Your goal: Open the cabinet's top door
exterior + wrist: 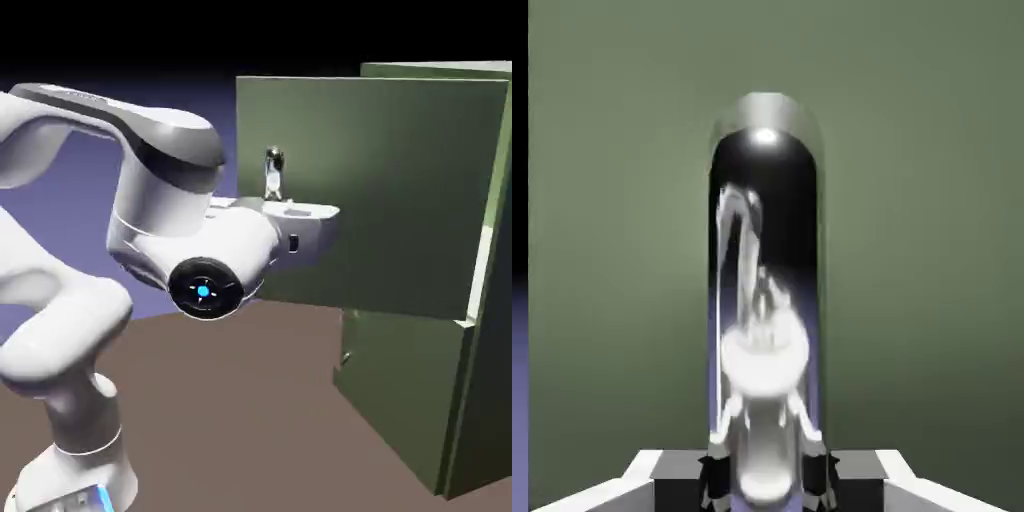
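Both rendered views were soft and slightly blurred. In the exterior view, even light fell on the white arm [150, 200], under a black upper backdrop. In the hand view, a bright glare spot shone on the mirror-like silver handle [765, 300].

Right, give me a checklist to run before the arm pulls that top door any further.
1. Claw shut on the handle: ok, the silver bar fills the gap between the fingertips.
2. Top door off its frame: ok, it stands swung out from the cabinet.
3. Lower door left alone: ok, it looks shut.
4. Handle centred in the grip: ok in the hand view.
5. Arm clear of the door's face: ok; only the claw end meets it.
6. Room for the door to swing on: cannot tell.
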`<state>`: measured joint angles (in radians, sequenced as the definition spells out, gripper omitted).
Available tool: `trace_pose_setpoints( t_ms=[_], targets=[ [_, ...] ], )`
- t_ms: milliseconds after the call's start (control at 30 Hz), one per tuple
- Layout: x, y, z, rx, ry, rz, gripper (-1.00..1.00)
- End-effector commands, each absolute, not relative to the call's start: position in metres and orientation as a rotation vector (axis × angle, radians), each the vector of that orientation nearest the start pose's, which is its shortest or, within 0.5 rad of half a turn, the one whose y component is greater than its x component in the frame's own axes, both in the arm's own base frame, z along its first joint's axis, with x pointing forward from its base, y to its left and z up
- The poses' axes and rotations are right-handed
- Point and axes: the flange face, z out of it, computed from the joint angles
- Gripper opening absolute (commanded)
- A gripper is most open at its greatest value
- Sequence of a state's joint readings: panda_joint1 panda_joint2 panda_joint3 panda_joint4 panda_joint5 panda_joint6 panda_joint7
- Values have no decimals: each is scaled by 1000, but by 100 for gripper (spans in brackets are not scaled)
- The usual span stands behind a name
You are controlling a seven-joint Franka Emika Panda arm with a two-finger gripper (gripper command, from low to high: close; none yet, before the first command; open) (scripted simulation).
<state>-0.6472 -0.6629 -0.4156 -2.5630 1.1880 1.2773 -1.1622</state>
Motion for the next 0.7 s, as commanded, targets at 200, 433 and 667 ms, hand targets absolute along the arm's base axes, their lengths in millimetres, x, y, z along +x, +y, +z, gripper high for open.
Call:
trace_pose_setpoints(
  t_ms=[200, 433, 667],
  targets=[
    [226, -271, 535, -1616, -321, -915, -100],
    [234, -321, 535, -1568, -440, -797, -100],
    [247, -364, 535, -1519, -543, -690, -100]
  ],
)
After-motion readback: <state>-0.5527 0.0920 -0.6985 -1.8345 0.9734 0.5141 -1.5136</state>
